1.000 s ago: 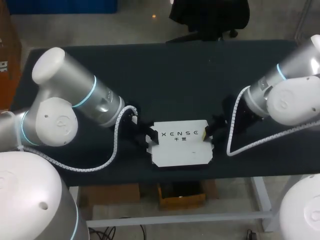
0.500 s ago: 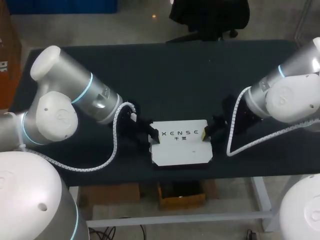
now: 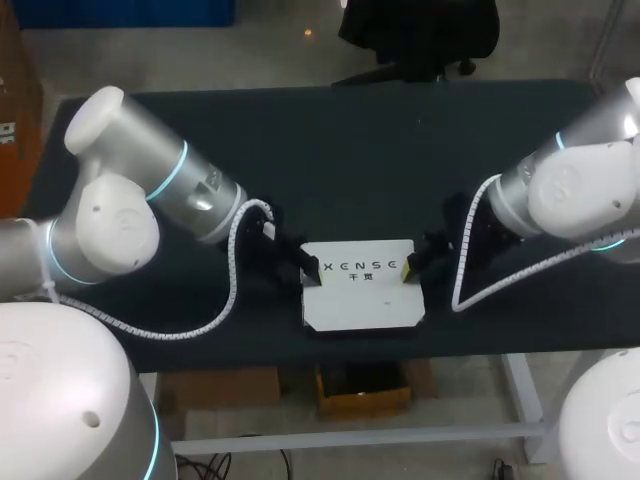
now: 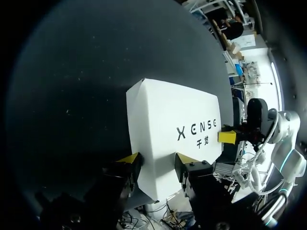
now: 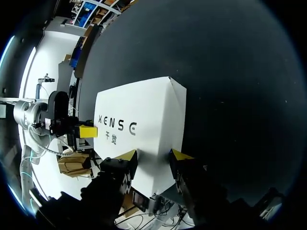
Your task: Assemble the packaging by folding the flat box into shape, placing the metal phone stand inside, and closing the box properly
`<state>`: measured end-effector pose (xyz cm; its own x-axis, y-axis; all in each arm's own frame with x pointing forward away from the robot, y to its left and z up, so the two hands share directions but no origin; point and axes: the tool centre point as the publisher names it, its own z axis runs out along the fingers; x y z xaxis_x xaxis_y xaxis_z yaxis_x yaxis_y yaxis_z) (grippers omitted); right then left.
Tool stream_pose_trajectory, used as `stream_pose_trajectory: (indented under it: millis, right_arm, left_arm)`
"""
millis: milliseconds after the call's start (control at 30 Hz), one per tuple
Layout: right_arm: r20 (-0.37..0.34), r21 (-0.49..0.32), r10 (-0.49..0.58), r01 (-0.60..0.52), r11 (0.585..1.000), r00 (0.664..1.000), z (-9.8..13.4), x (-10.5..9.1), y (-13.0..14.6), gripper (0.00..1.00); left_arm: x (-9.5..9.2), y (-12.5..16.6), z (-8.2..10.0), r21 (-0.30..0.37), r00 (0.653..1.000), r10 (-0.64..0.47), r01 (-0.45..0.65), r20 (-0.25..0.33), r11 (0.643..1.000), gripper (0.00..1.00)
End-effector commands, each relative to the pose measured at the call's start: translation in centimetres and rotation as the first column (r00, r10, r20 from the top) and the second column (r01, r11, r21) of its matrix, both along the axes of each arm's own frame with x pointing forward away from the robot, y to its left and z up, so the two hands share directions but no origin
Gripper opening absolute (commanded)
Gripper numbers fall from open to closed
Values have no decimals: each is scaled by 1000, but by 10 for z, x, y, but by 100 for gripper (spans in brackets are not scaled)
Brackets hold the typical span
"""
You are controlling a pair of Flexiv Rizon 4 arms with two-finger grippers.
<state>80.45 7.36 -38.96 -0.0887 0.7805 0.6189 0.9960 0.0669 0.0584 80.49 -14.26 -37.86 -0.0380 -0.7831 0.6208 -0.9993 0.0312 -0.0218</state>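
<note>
Head camera looks down; both wrist cameras face the box [image 3: 360, 300] closely, oppositely.

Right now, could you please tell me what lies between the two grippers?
The white box lies between the left gripper and the right gripper, one at each end; the head view shows it.

One row of dark capital letters [image 3: 360, 266], two small characters [image 3: 360, 278] beneath, atop the white box [image 3: 362, 305]

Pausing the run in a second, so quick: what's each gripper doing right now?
Left gripper: part shut, gripping one end of the white box.
Right gripper: part shut, gripping the box's other end.
</note>
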Motion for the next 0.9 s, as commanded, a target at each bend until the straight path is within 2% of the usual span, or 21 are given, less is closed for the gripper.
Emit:
stream_pose_trajectory:
  millis: [33, 900]
  right_arm:
    - [-6, 16, 9, -8, 1000, 1000, -2, 1, 3, 42]
    - [-44, 3, -17, 17, 1000, 999, 10, 1, -2, 42]
  left_arm:
    - [2, -11, 0, 3, 1000, 0, 0, -11, 1000, 47]
    - [3, -10, 11, 38, 996, 52, -49, -72, 998, 49]
